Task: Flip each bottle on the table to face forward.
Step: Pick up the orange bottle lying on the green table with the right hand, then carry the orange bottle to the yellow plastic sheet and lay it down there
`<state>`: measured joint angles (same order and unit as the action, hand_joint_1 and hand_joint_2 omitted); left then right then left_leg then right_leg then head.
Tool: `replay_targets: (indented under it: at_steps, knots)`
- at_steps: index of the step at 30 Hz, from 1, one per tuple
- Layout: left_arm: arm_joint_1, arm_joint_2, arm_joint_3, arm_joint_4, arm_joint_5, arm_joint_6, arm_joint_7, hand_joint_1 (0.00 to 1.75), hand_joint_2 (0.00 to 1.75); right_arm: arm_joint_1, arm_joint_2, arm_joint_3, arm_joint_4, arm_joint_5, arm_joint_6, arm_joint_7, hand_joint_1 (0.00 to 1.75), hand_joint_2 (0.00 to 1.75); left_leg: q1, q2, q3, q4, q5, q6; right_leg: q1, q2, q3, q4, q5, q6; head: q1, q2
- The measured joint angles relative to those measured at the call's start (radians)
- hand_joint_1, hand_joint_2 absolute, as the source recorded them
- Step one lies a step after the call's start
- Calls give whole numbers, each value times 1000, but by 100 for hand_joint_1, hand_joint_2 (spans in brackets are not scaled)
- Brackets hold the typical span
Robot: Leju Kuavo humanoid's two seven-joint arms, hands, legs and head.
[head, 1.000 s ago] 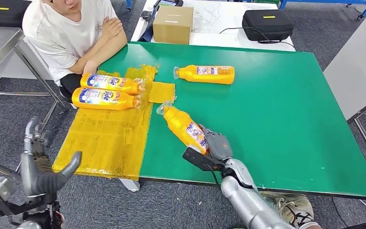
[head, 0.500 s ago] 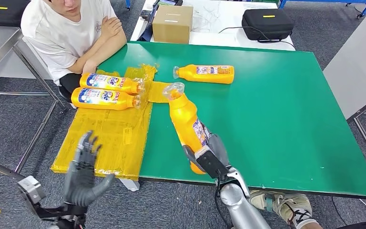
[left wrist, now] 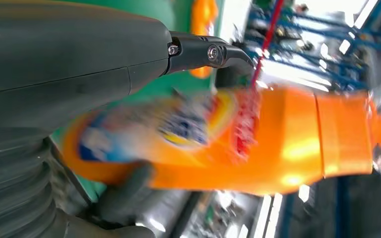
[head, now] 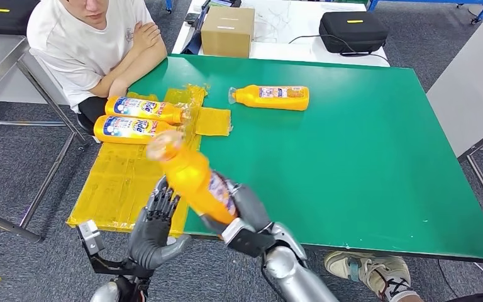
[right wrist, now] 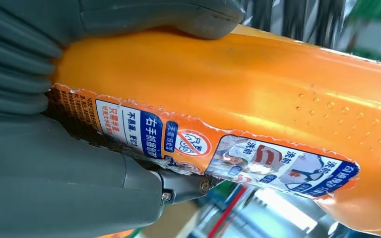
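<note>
Lifted off the green table (head: pixel 365 145), the orange detergent bottle (head: pixel 195 179) now tilts cap-first toward the yellow mat (head: pixel 126 182), gripped by the right hand (head: pixel 242 211), while the left hand (head: pixel 154 226) hovers beside it, fingers spread and empty.

Silver arms — grey ribbed covers, dark-fingered hands (head: pixel 154 229)

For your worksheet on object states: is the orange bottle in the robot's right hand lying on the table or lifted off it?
Lifted. The right hand grips the orange bottle by its base, tilted, cap end up, above the green table.
</note>
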<state>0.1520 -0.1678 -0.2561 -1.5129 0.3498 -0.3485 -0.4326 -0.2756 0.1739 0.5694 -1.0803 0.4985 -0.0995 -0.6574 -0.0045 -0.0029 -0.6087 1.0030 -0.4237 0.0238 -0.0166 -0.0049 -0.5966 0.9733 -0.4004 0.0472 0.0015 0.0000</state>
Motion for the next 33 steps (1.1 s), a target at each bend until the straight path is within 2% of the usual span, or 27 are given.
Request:
replay_targets:
  at_steps: [11, 17, 18, 21, 22, 32, 33]
  knots:
    - [-52, 0, -33, 20, 78, -49, 8, 0, 175, -30, 11, 136, 91, 41, -20, -23, 175, 175, 0, 0, 0, 0, 0, 0, 0, 0, 0, 0, 0, 0, 0, 0]
    - [-56, 9, -35, 31, 1, -19, 16, 2, 175, -55, 11, 158, 153, 56, -49, -15, 175, 175, 0, 0, 0, 0, 0, 0, 0, 0, 0, 0, 0, 0, 0, 0]
    - [-58, 10, -36, 34, -19, -3, 21, 7, 175, -57, 11, 159, 163, 59, -54, -11, 175, 175, 0, 0, 0, 0, 0, 0, 0, 0, 0, 0, 0, 0, 0, 0]
    - [-64, 11, -39, 47, -72, 53, 52, 137, 175, -61, 11, 162, 186, 71, -67, 1, 175, 175, 0, 0, 0, 0, 0, 0, 0, 0, 0, 0, 0, 0, 0, 0]
    - [-66, 11, -41, 51, -86, 69, 61, 175, 175, -62, 11, 162, 192, 75, -71, 4, 175, 175, 0, 0, 0, 0, 0, 0, 0, 0, 0, 0, 0, 0, 0, 0]
    - [-79, 11, -52, 90, -63, 95, 78, 175, 175, -70, 18, 165, 225, 79, -73, 14, 175, 175, 0, 0, 0, 0, 0, 0, 0, 0, 0, 0, 0, 0, 0, 0]
    - [-79, 11, -51, 93, -59, 95, 78, 175, 175, -70, 18, 166, 227, 79, -73, 14, 168, 175, 0, 0, 0, 0, 0, 0, 0, 0, 0, 0, 0, 0, 0, 0]
